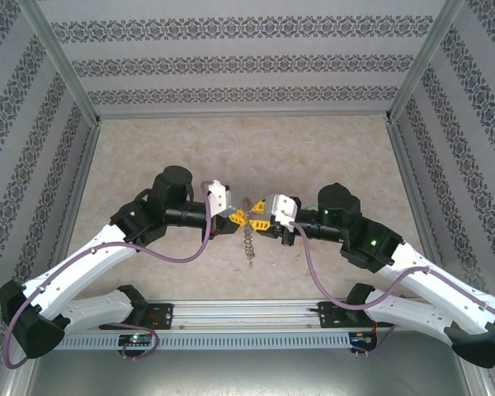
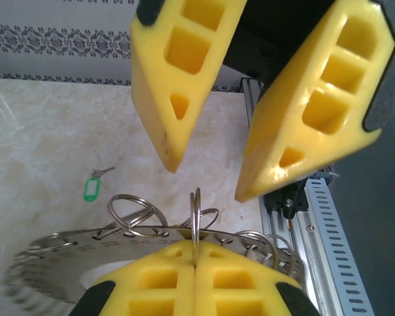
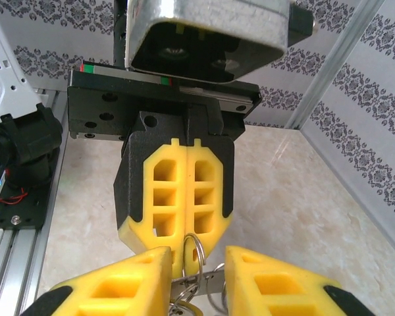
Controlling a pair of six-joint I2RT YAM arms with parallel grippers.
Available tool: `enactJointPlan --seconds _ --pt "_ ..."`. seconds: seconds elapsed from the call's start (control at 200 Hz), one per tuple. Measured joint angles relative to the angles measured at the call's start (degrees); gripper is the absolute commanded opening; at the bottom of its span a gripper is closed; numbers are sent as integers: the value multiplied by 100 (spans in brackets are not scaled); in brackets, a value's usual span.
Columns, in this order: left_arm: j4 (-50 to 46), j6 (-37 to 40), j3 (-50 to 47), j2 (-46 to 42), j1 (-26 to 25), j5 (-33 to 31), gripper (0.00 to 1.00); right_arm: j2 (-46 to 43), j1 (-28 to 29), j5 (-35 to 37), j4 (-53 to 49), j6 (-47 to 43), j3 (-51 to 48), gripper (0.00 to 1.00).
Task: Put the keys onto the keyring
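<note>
My left gripper (image 2: 195,253) is shut on a small upright split ring (image 2: 196,210) that belongs to the keyring (image 2: 85,240), a flat grey metal band fringed with many silvery rings. From above, the keyring (image 1: 248,241) hangs below the two grippers at mid table. My right gripper (image 3: 197,257) faces the left gripper (image 1: 238,219) tip to tip and is open. Its yellow fingers (image 2: 178,79) stand on either side of the split ring (image 3: 193,234) without touching it. A key with a green tag (image 2: 92,188) lies flat on the table, right of the ring.
An aluminium rail (image 1: 247,313) with cable ducting runs along the near edge under both arms. Patterned walls (image 1: 247,58) on metal posts close in the beige table (image 1: 148,157) on three sides.
</note>
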Motion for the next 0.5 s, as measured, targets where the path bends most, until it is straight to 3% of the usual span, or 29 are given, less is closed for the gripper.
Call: enactJointPlan --seconds 0.25,0.5 --pt "31 0 2 0 2 -107 0 -463 0 59 -87 155 -251 35" --pt "13 2 13 0 2 -278 0 -846 0 13 -57 610 -614 46"
